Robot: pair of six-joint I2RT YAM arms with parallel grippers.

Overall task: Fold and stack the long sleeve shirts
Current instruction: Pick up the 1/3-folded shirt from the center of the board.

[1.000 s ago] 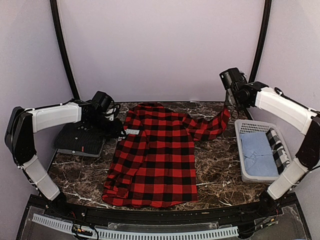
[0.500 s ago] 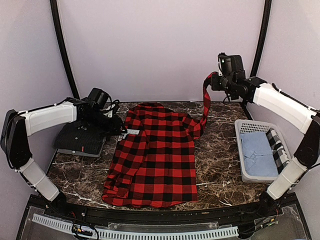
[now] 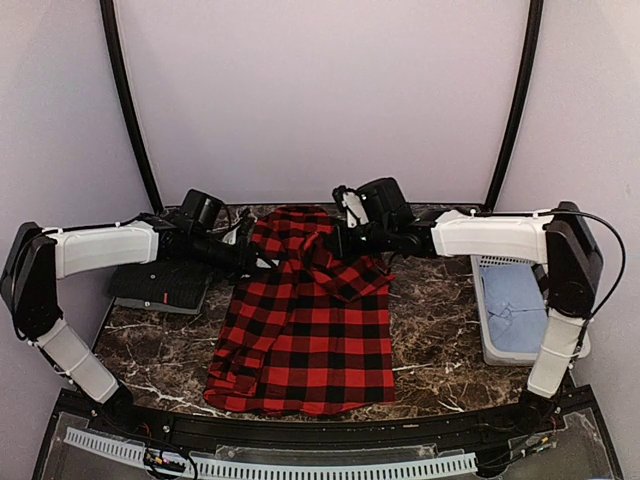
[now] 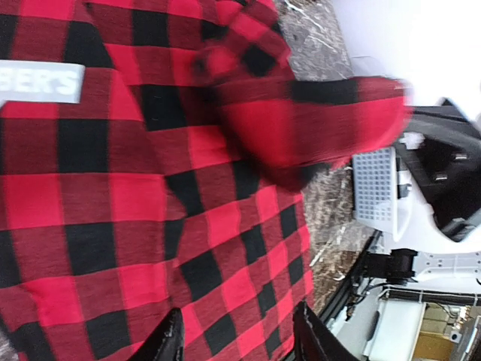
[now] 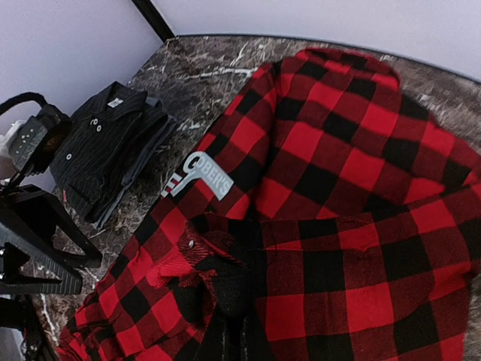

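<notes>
The red-and-black flannel shirt [image 3: 305, 330] lies flat mid-table, its white lettering patch [image 5: 207, 174] near the left edge. My right gripper [image 3: 337, 241] is shut on the shirt's right sleeve cuff [image 5: 192, 252] and holds it low over the chest, with the sleeve folded across the body. In the right wrist view the right gripper [image 5: 225, 301] is mostly wrapped in cloth. My left gripper [image 3: 252, 258] is open just above the shirt's left edge; in its own view the left gripper [image 4: 239, 342] spans flannel without pinching it. The dark charcoal striped shirt [image 3: 160, 280] lies folded at the far left.
A grey basket [image 3: 480, 300] holding blue cloth and a striped cloth stands at the right edge. The table is dark marble [image 3: 440, 330]. Black frame poles [image 3: 130, 110] rise at both back corners. A rail runs along the near edge.
My right gripper has swung the sleeve from high at the back right down and leftward across the shirt's chest. The left gripper has edged right towards the shirt.
</notes>
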